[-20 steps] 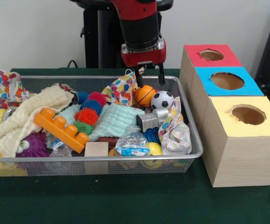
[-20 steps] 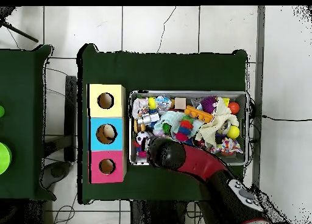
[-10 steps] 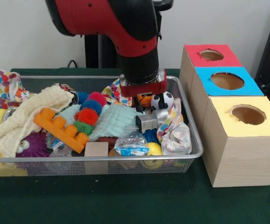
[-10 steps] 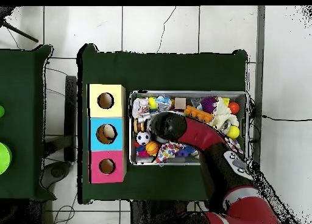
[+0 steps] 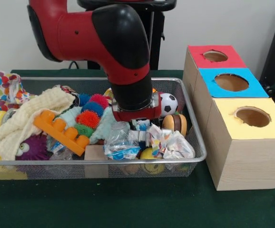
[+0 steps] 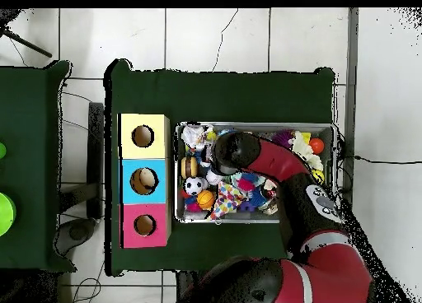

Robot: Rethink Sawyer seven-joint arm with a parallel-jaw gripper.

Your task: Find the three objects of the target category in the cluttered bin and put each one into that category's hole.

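Observation:
The wire-mesh bin (image 5: 128,161) is full of toys; it also shows in the overhead view (image 6: 255,125). My gripper (image 5: 138,124) is down in the clutter near the bin's front right, its tips buried among the objects. A crumpled polka-dot fabric piece (image 5: 168,142) lies just to its right. A second polka-dot piece (image 5: 6,90) hangs at the back left corner. A third polka-dot piece (image 6: 227,202) shows in the overhead view beside the arm; the arm hides it in the front view. The yellow-surrounded hole (image 5: 252,116) is on the nearest box, right of the bin, and shows in the overhead view (image 6: 143,136).
A cream waffle cloth (image 5: 28,116), an orange brick (image 5: 63,128), a soccer ball (image 5: 168,103), a burger-like toy (image 5: 175,123), a wood block (image 5: 97,153) and a crumpled plastic bottle (image 5: 121,145) fill the bin. The blue hole (image 5: 231,82) and red hole (image 5: 215,56) lie behind the yellow one.
The arm has swung from the bin's back edge toward its front and dropped into the clutter. Toys around it have shifted, and a burger-like toy has come into sight.

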